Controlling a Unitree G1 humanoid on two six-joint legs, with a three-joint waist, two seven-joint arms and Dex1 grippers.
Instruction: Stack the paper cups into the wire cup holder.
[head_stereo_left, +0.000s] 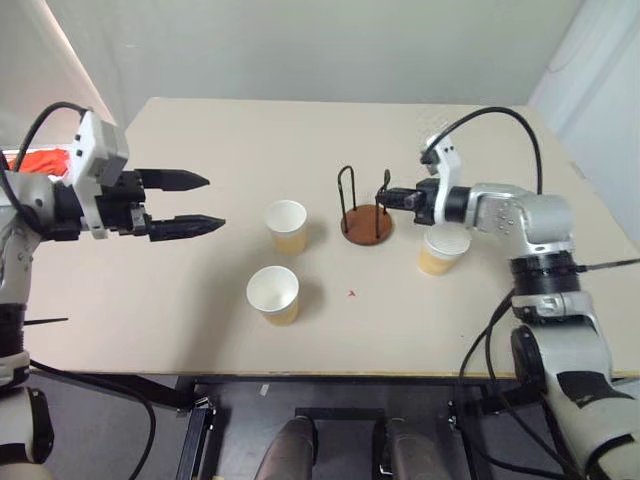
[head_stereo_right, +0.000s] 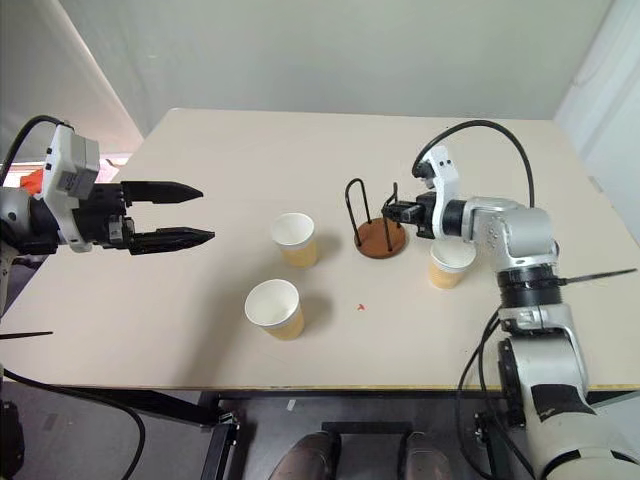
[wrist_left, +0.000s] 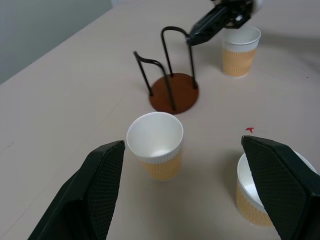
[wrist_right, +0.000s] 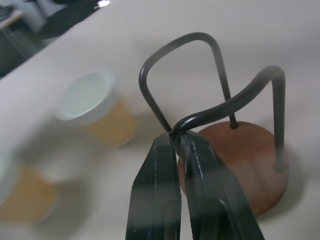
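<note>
While the right gripper (wrist_right: 176, 137) has its jaws clamped on the top of one wire loop of the holder (head_stereo_left: 366, 222), the left gripper (head_stereo_left: 205, 202) hangs over the bench's left side with its jaws wide apart and nothing between them. That holder stands upright near mid-bench on its reddish-brown disc, two dark loops rising from it, no cup inside. Just beside the disc, on the robot's right and under the right wrist, stands one cup (head_stereo_left: 443, 250), upright and mouth up; it sits close below the right forearm. A second cup (head_stereo_left: 286, 226) stands to the holder's left, apart from the disc, and a third cup (head_stereo_left: 273, 293) stands nearer the robot, close to the second but not touching it. Both lie between the left gripper and the holder, the second most nearly in line. A small red mark (head_stereo_left: 351, 293) lies on the bench (head_stereo_left: 200, 290) between the third cup and the right-hand one. Beyond the holder the bench runs bare to its far edge, and bare surface stretches under the left gripper toward the near edge. Something orange-red (head_stereo_left: 40, 160) shows past the left edge.
</note>
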